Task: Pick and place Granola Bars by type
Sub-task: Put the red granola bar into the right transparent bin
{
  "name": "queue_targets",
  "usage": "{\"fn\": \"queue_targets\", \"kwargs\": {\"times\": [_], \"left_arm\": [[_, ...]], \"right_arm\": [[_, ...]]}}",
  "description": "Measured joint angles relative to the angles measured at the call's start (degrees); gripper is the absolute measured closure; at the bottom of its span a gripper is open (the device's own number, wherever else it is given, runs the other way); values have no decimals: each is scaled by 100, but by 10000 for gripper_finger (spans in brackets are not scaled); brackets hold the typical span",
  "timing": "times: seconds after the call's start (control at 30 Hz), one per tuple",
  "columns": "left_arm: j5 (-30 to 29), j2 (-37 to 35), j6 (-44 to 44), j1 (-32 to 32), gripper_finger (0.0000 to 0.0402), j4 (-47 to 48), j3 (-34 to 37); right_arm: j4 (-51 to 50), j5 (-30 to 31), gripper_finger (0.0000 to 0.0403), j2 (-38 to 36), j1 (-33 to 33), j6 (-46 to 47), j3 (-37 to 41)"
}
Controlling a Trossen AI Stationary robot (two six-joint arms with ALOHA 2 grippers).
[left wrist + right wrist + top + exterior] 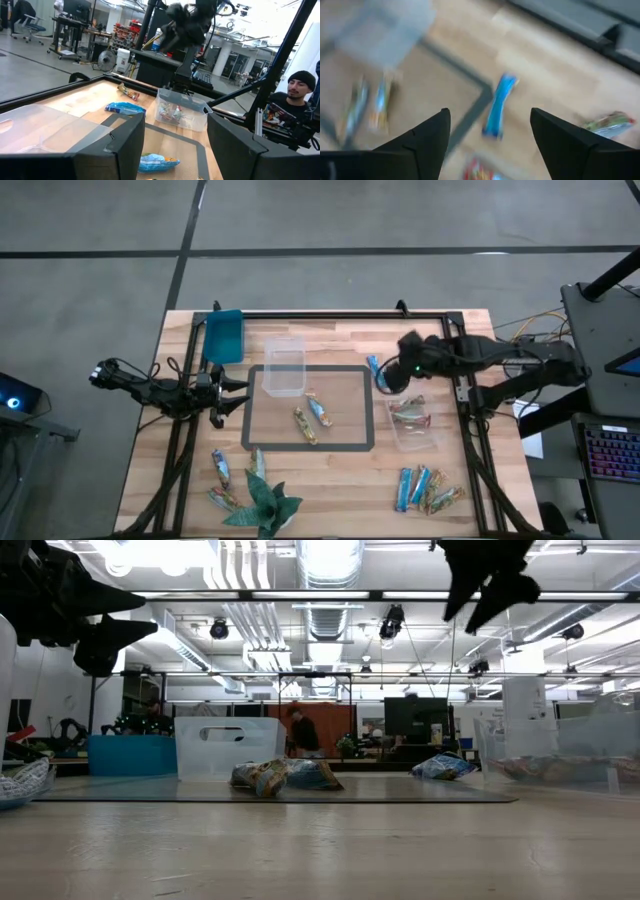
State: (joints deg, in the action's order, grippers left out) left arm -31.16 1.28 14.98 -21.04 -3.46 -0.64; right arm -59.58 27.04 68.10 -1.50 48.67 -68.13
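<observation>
Two granola bars (311, 419) lie on the clear mat (355, 380) at the table's middle. A blue bar (376, 368) rests flat on the wood by the mat's right edge. My right gripper (390, 380) hangs open above that blue bar (498, 107), slanting down, with nothing between its fingers. More bars lie at the near left (220, 468) and near right (415, 488), and some sit in a clear tub (412, 423). My left gripper (235, 395) waits open and level at the mat's left edge.
An empty clear tub (283, 365) stands at the mat's far edge, and a blue tub (223, 335) sits at the far left. A green leafy plant stands at the near edge. A black frame (330, 314) runs round the table. A person (295, 100) sits beyond the table.
</observation>
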Motion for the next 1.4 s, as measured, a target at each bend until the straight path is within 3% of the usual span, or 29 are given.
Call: {"fn": "queue_targets", "kwargs": {"times": [0.2, 0.7, 1.07, 1.4], "left_arm": [[2, 0, 1, -2, 204, 2, 0], [1, -1, 1, -1, 204, 1, 2], [0, 0, 2, -2, 204, 2, 0], [2, -1, 1, -1, 204, 1, 1]], "right_arm": [[-285, 1431, 145, 0, -488, 818, -359], [-493, 1514, 38, 220, -2644, 2208, 76], [-353, 467, 35, 649, -3145, 3702, 1300], [722, -378, 34, 996, -3199, 3852, 2359]]}}
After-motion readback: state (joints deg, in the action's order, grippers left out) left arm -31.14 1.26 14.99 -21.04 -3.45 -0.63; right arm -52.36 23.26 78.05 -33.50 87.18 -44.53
